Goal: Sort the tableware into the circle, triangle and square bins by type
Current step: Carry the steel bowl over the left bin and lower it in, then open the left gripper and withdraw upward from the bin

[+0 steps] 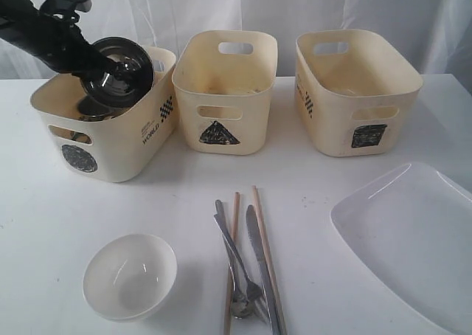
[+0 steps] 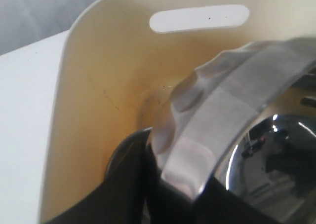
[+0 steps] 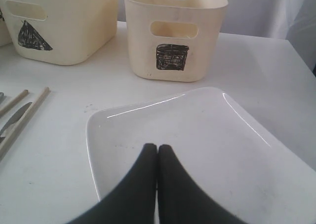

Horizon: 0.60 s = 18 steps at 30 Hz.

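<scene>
Across the lower right of the exterior view, on the white counter (image 1: 59, 224), lies the large white rectangular plate (image 1: 413, 232). My right fingers (image 3: 143, 184) hang well above its near edge, pressed together and holding nothing.

Along the back stand three cream plastic bins: the circle bin (image 1: 110, 150) at upper left, the triangle bin (image 1: 225, 91) in the middle and the square bin (image 1: 354, 91) at right.

The left fingers (image 2: 126, 184) pinch the rim of the round steel bowl (image 1: 122, 69). It is tipped on edge over the circle bin's opening, with its mouth facing the camera. The drop is what matters now. The bowl sits directly over that bin's back half, close to the far wall, so I judge that a short descent and release will do. The right arm is well away from it.

Low in the frame wait the small white bowl (image 1: 130, 276), then the steel fork, spoon and knife (image 1: 247, 276) and the wooden chopsticks (image 1: 262, 232). Their long axes all run toward the bins.
</scene>
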Tool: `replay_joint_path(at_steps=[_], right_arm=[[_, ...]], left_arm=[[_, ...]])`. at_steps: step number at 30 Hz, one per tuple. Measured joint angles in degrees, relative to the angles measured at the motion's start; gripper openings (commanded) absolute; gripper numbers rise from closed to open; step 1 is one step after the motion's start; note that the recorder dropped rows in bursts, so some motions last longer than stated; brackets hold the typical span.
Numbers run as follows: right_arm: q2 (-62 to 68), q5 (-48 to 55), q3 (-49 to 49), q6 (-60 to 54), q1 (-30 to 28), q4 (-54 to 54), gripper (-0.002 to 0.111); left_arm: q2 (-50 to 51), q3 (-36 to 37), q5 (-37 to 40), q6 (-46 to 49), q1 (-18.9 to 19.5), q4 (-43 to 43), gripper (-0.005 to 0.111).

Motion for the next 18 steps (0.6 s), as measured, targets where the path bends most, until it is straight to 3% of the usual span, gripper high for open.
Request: replay_joint_path(at_steps=[3,7,9,18], right_arm=[[0.0,0.0,0.0,0.0,0.0,0.0,0.000],[0.0,0.0,0.0,0.0,0.0,0.0,0.000],[0.0,0.0,0.0,0.0,0.0,0.0,0.000],[0.0,0.0,0.0,0.0,0.0,0.0,0.000]], left_arm=[[0.6,0.0,0.0,0.0,0.0,0.0,0.022],[0.9,0.0,-1.3,0.0,0.0,0.0,0.050],[0.9,-0.1,-2.3,-0.4,0.0,0.0,0.058],[0.2,-0.1,-2.9,-1.6,-0.1,-0.2,0.061]])
